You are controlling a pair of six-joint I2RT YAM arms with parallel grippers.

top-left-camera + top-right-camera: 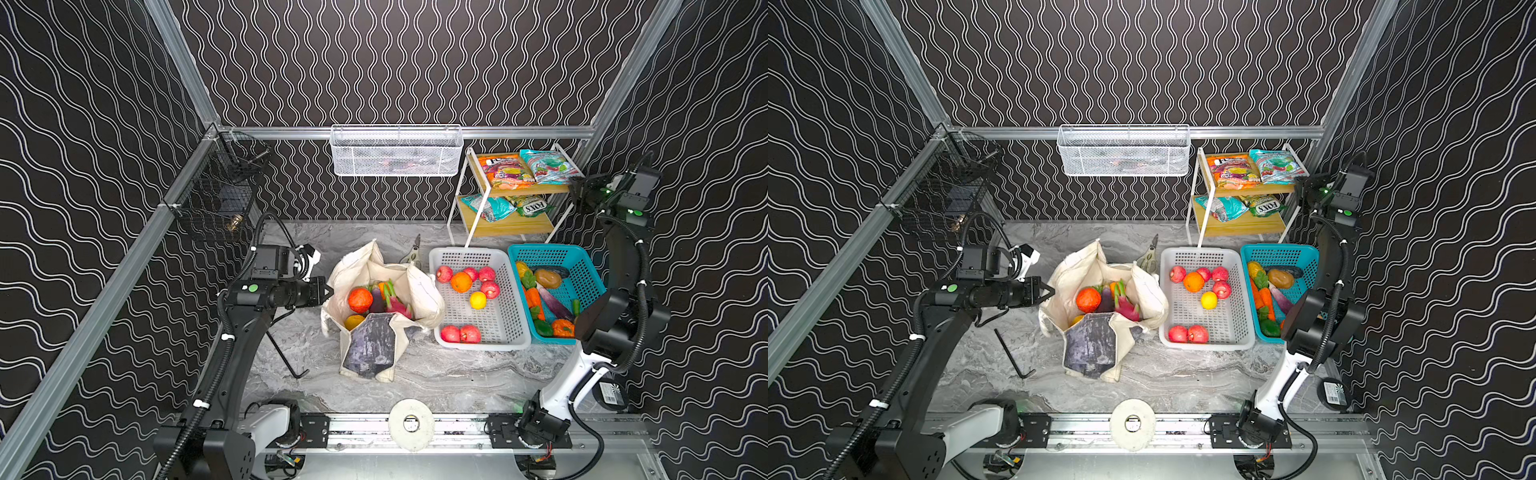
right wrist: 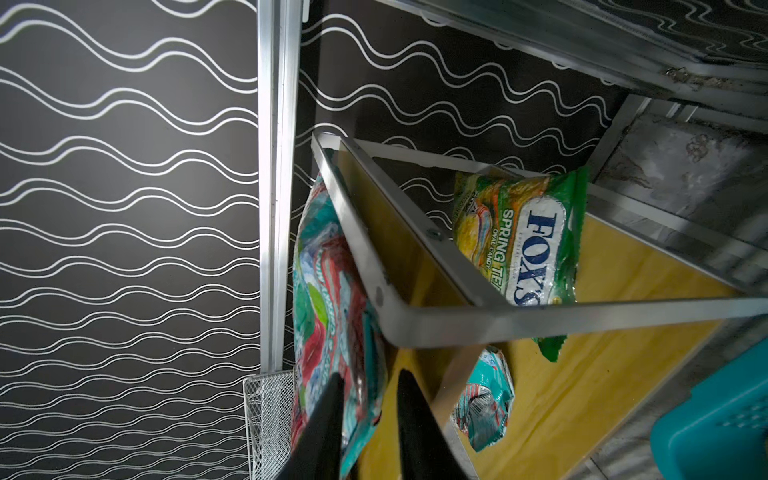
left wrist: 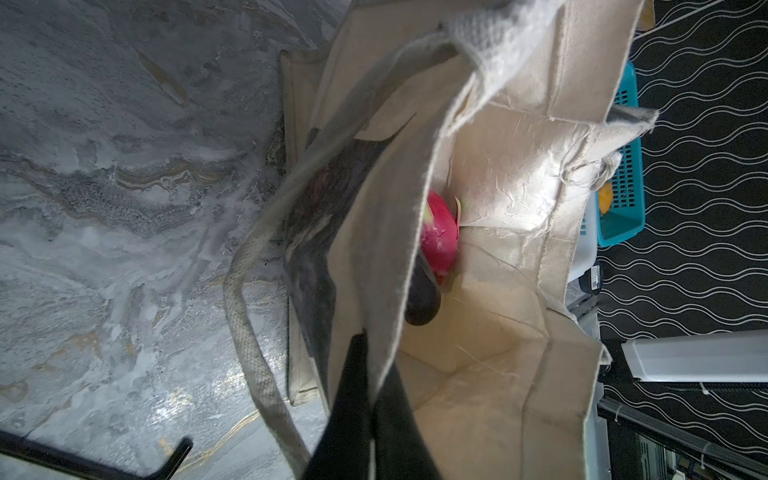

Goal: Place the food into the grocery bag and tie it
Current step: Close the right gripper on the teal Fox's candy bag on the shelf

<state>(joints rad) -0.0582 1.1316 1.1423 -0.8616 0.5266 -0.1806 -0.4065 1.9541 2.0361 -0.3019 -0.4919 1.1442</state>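
Pinching the left rim of the grocery bag [image 1: 422, 293], my left tool [image 1: 329, 292] is pressed together on the canvas and props the mouth open. The bag sits mid-bench with a dragon fruit [image 1: 395, 301] and other produce inside.

My right tool [image 2: 370, 374] is at the far right, by the top shelf of the rack [image 2: 415, 320]. Its fingers [image 2: 332, 407] stand either side of the teal-and-red snack packet [image 2: 332, 291], but I cannot tell whether they have truly bitten.

That is my first worry: glossy film held by a thin edge could slide free, probably over the white basket [image 1: 482, 345]. The packet also lies close against the rack's metal bar, so a careless pull might snag it or jolt the green candy packet [image 2: 523, 237] on the shelf below. If the canvas creeps out of my left tool, the mouth sags shut.
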